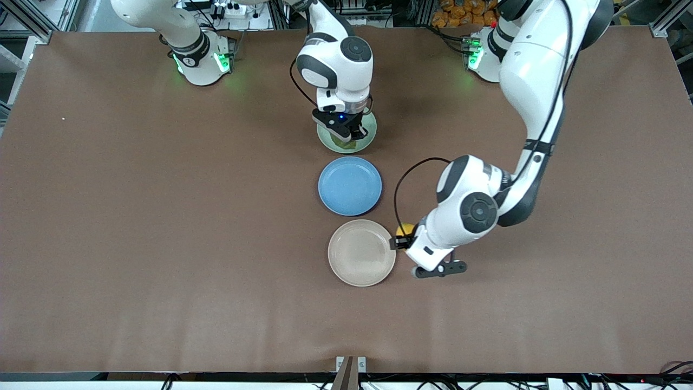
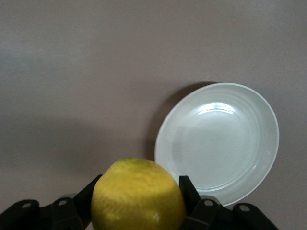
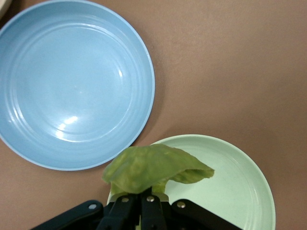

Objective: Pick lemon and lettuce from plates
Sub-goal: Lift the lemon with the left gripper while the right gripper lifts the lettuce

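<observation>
The lemon (image 2: 138, 195) is clamped between the fingers of the left gripper (image 1: 403, 242), which is held over the bare bench (image 1: 162, 244) just beside the beige plate (image 1: 361, 252), toward the left arm's end. That plate is seen empty in the left wrist view. The lettuce (image 3: 153, 168) is pinched at its edge by the narrowly closed right gripper (image 1: 349, 136), and is seen draped above the mint green plate (image 3: 230, 187). That plate is set farther from the front camera than the blue plate (image 1: 350, 186), which lies empty between the two others.

The picking step is judged nearly complete: the lemon appears clear of its plate, while the lettuce is only just off its own. A further lift of the right gripper is probably called for next, with both grips kept firm.
</observation>
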